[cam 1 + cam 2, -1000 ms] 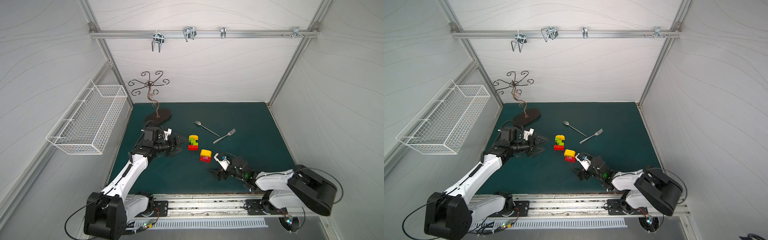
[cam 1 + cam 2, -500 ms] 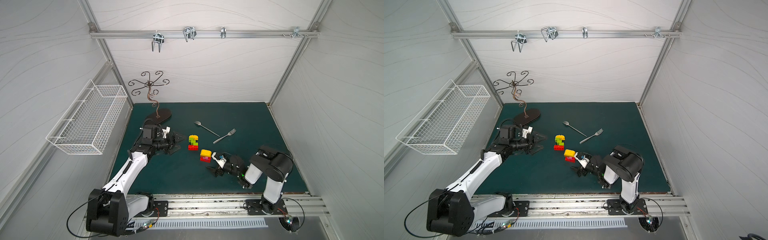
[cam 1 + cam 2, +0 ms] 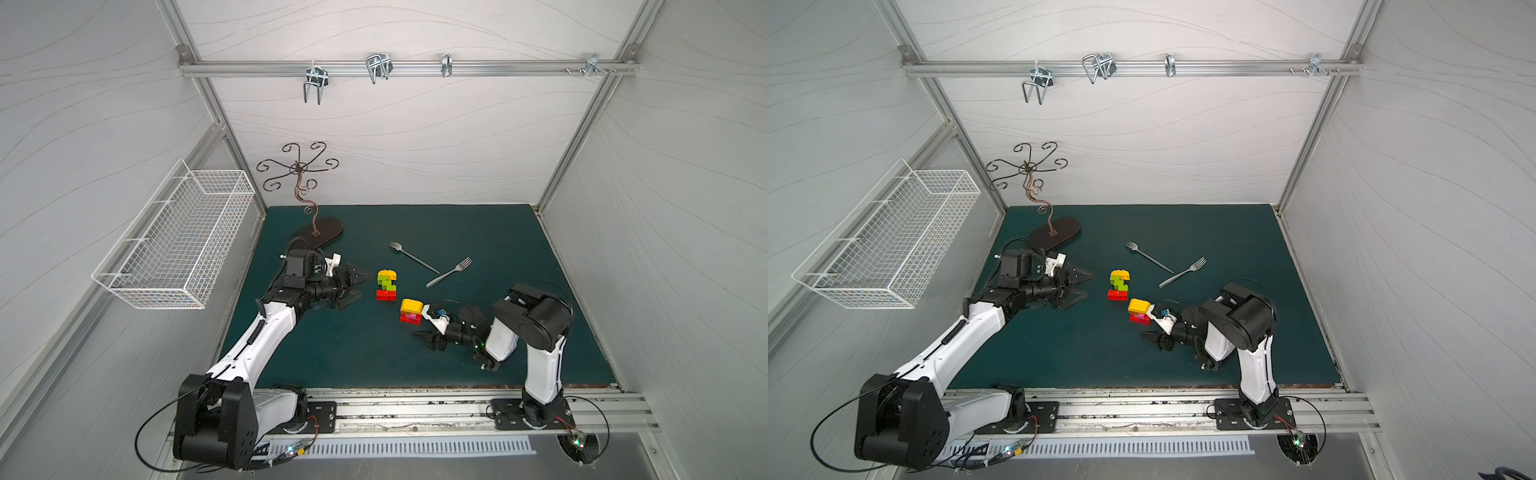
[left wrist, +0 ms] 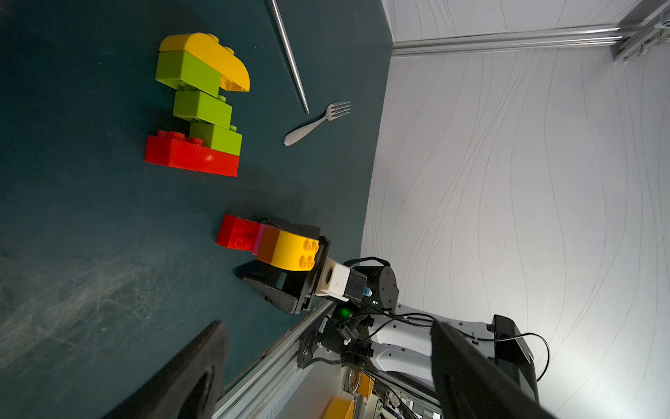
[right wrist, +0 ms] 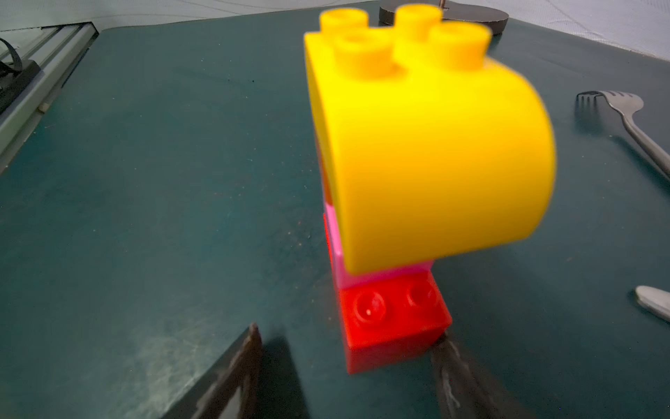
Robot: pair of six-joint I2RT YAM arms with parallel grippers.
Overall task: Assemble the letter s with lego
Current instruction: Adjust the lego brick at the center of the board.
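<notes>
Yellow-topped lego stack (image 3: pixel 411 311) is standing on the mat (image 3: pixel 478 232) near the green lego stack (image 3: pixel 386 285); right gripper (image 5: pixel 347 332) is straddling its red base unclenched, one finger (image 5: pixel 456 366) touching, so lopsided closing is risking a topple; left gripper (image 3: pixel 362 284) is hanging open.

Front-centre mat (image 3: pixel 353 357) open, plenty room. Only narrow gap btwn green stack (image 3: pixel 387 285) & yellow stack (image 3: pixel 411 311); forks (image 3: pixel 449 273) clutter far side.

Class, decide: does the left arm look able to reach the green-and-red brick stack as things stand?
Probably yes: the left hand is open and aimed at the green-and-red brick stack, close by, with nothing between them.
</notes>
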